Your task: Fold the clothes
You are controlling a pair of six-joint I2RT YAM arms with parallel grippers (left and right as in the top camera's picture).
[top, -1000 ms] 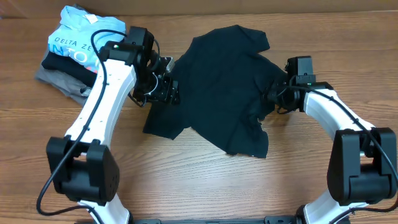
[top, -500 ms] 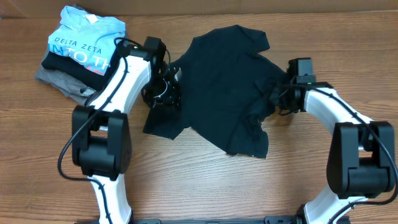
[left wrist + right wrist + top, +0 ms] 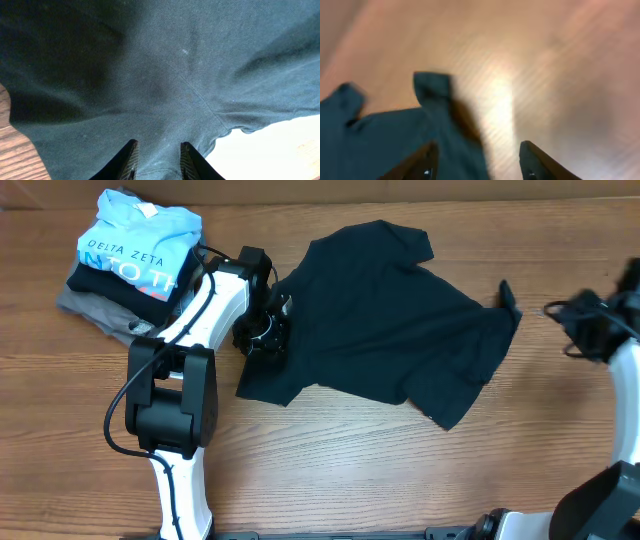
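The dark T-shirt [image 3: 380, 320] lies spread across the middle of the wooden table [image 3: 330, 480], its right sleeve tip [image 3: 507, 295] pointing right. My left gripper [image 3: 268, 330] sits low on the shirt's left edge. In the left wrist view its fingers [image 3: 134, 150] stand a little apart on the cloth [image 3: 160, 75], with fabric and a seam between them. My right gripper [image 3: 565, 320] is at the far right, off the shirt. In the blurred right wrist view it [image 3: 478, 145] is open, with the sleeve [image 3: 432, 85] below and to the left.
A pile of clothes sits at the back left: a light blue "DELTA ZETA" shirt [image 3: 135, 245] on top of a dark item, with a grey folded garment [image 3: 95, 310] underneath. It lies close behind my left arm.
The shirt's right side was pulled out to the right and now lies flatter. My right gripper let go and moved off right. My left gripper's fingers closed in on the cloth.
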